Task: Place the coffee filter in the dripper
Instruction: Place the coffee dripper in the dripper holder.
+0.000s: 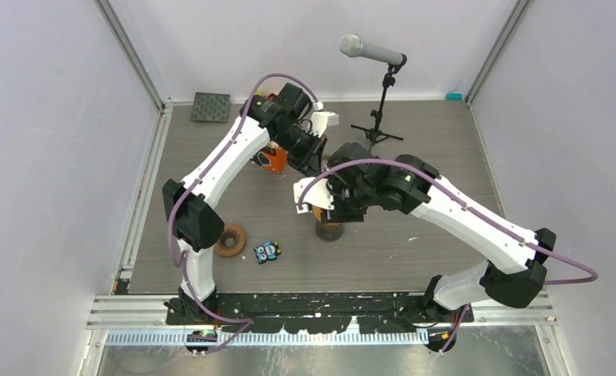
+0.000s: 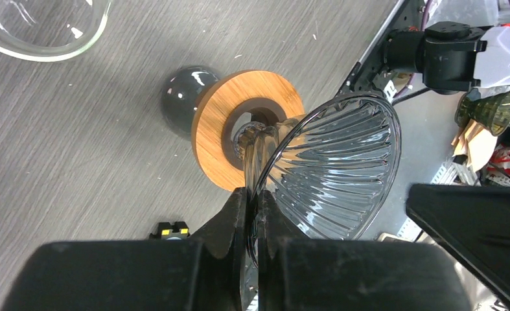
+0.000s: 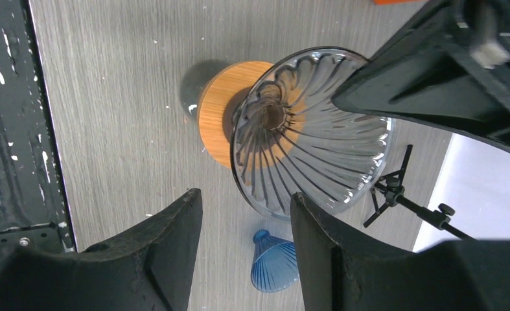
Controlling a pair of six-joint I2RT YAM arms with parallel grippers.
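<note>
You're pinching the dripper [image 2: 333,168] by its rim w/ left pincer [image 2: 253,214] over tabletop [image 2: 77,142] middle; right pincer [image 3: 244,197] is hanging open, empty, beside it.

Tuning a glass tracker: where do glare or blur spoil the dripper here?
Left wrist: the glass dripper is sharp, its ribs streaked with bright reflections; the left gripper clamped on its rim is dark and blurred. Right wrist: ribs crisp, the right gripper out of focus. Top external: even light, but the right arm hides most of it.
</note>
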